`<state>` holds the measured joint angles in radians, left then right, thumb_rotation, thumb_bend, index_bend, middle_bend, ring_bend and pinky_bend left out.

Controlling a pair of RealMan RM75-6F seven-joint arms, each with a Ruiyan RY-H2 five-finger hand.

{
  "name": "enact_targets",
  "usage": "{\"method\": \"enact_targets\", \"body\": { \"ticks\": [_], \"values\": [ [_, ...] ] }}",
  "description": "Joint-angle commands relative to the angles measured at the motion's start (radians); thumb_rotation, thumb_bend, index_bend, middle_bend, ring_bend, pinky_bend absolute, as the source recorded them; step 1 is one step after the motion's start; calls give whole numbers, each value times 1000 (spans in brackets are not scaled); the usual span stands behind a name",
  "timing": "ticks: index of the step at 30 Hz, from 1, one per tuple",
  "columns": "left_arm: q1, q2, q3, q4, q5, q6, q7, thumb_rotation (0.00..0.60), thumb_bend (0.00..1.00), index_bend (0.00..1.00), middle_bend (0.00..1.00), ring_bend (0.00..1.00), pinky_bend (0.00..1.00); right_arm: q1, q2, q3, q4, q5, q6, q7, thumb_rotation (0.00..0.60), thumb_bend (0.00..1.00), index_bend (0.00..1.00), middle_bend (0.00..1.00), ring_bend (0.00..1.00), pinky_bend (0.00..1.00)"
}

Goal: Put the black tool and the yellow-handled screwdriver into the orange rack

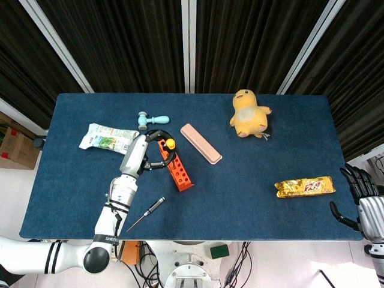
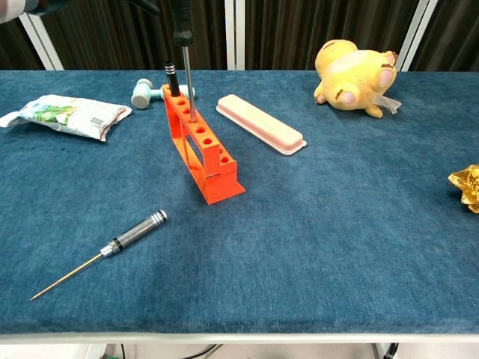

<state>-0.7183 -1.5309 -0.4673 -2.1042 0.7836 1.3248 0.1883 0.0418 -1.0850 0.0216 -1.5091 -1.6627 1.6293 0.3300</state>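
Only the left arm point(image 1: 103, 239) carries lettering, near its base; it seems to begin "SHEN". Print on the white snack bag point(image 1: 107, 138) and gold wrapper point(image 1: 304, 187) is too small to read.

Lighting bright, even, overhead; shadows on surface point(image 2: 314, 247) soft, short. Both views sharp. Upper left of chest view blurred. No glare.
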Motion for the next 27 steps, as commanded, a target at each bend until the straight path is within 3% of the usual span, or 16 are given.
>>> {"method": "enact_targets", "body": {
  "ticks": [1, 12, 27],
  "values": [
    [0, 2, 1, 3, 4, -1, -3, 600, 343, 658, 494, 250, 289, -1, 0, -1, -1, -3, 3, -2, 600, 396, 0, 0, 0, 0],
    [8, 0, 27, 11, 23, -2, -18, 600, 343, 658, 494, 250, 288, -1, 1, -1, -2, 0, 2, 0, 600, 396, 0, 0, 0, 0],
    [31, -86, 123, 163, 145, -49, -113, 600, 343, 656, 484, 249, 288, 1, 1, 0, -1, 3, -1, 1, 600, 396, 0, 0, 0, 0]
  ]
}}
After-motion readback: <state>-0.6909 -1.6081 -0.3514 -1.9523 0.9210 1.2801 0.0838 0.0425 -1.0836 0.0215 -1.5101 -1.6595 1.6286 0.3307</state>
